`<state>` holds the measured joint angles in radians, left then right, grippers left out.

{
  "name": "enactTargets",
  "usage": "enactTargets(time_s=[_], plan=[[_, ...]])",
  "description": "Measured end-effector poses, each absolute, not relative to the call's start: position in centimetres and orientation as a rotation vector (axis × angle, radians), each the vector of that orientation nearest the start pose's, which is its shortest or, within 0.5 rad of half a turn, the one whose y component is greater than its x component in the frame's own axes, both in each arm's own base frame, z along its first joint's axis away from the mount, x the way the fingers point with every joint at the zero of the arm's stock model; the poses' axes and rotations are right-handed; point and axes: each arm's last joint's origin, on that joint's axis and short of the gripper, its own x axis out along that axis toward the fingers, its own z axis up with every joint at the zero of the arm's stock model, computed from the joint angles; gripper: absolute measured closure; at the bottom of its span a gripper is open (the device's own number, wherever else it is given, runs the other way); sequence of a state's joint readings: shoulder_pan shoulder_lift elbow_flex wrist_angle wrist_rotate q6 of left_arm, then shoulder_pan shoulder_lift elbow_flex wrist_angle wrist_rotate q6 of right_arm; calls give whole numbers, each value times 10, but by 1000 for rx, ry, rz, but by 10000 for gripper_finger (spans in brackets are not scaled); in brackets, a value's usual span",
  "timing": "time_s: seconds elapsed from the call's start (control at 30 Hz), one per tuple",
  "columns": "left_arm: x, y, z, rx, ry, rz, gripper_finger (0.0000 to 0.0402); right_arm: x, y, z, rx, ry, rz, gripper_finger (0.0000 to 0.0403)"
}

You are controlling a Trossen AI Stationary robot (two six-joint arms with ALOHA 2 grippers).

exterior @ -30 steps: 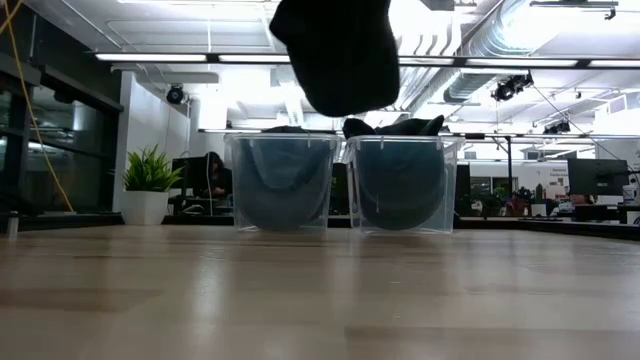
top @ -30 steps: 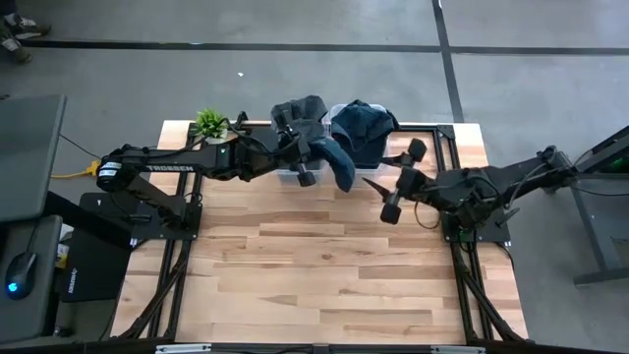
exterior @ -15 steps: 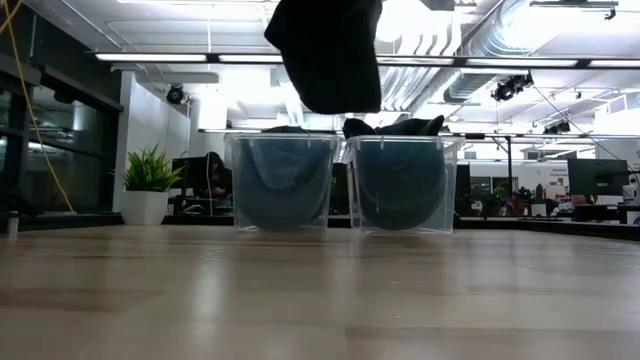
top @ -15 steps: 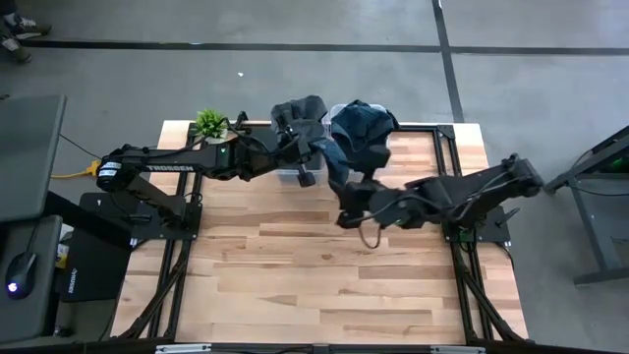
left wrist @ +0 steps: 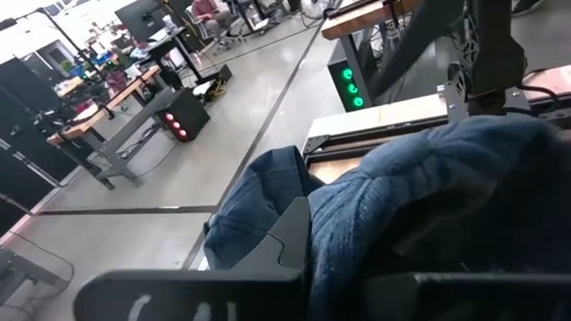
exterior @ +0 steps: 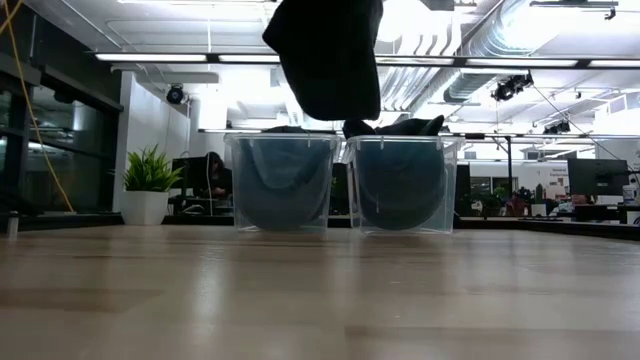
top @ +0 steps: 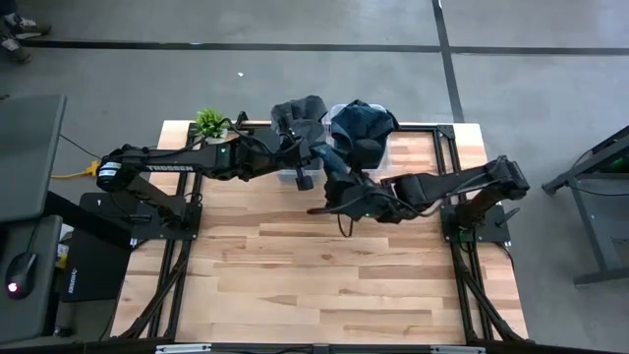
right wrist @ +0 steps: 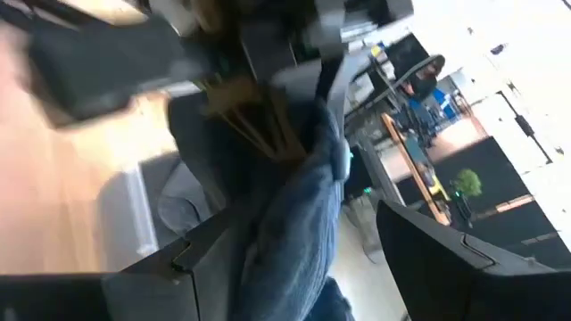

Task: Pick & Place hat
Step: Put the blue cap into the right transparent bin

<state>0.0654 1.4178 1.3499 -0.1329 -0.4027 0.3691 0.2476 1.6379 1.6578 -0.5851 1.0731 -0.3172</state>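
Observation:
A dark blue hat (exterior: 327,55) hangs high over the table's far middle, in front of two clear bins. My left gripper (top: 307,169) reaches in from the table's left and is shut on the hat (top: 332,159). My right gripper (top: 336,189) comes from the table's right and is open. In the right wrist view its two fingers (right wrist: 169,263) stand on either side of the hanging hat (right wrist: 303,214). My left gripper holds the hat by a bunch of its cloth (left wrist: 330,259); the cloth drapes over the fingers and hides which part is pinched. The fingers lie nearly level, coming from the table's left. The hat hangs below them, slack and clear of the table. I cannot tell whether my right gripper touches the hat.
Two clear bins (exterior: 283,185) (exterior: 402,185) stand side by side at the far edge, each with dark hats (top: 362,126) heaped in it. A potted plant (top: 210,123) stands at the far left corner. Bare wood (top: 314,275) stretches toward the near edge.
My right gripper has swept from the table's right side toward the left, up to the hanging hat, rolling as it went, and now has the hat between its fingers. The hat has stayed hanging from my left gripper.

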Motion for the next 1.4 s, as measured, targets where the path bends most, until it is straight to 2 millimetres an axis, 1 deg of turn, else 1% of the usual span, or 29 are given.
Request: enactTargets(time_s=[0.17, 0.4, 0.57, 0.7, 0.83, 0.97, 1.1, 1.2, 1.23, 1.4], plan=[[320, 32, 389, 393, 278, 398, 401, 349, 41, 384, -606, 621, -715, 161], [320, 31, 388, 394, 287, 396, 401, 347, 15, 378, -578, 707, -735, 163], [319, 31, 385, 397, 314, 390, 401, 343, 6, 378, -568, 736, -748, 164], [319, 31, 384, 389, 326, 387, 401, 335, 6, 387, -552, 709, -743, 179], [319, 31, 385, 388, 319, 385, 401, 329, 10, 394, -538, 684, -704, 207], [319, 30, 385, 377, 311, 355, 401, 324, 11, 399, -535, 673, -655, 251], [319, 30, 385, 375, 307, 333, 401, 324, 10, 400, -519, 674, -575, 316], [319, 30, 385, 375, 306, 331, 402, 324, 10, 400, -515, 675, -534, 380], [320, 30, 385, 374, 305, 325, 401, 324, 10, 400, -523, 678, -520, 391], [320, 29, 385, 382, 305, 313, 401, 324, 10, 399, -501, 680, -502, 398]])
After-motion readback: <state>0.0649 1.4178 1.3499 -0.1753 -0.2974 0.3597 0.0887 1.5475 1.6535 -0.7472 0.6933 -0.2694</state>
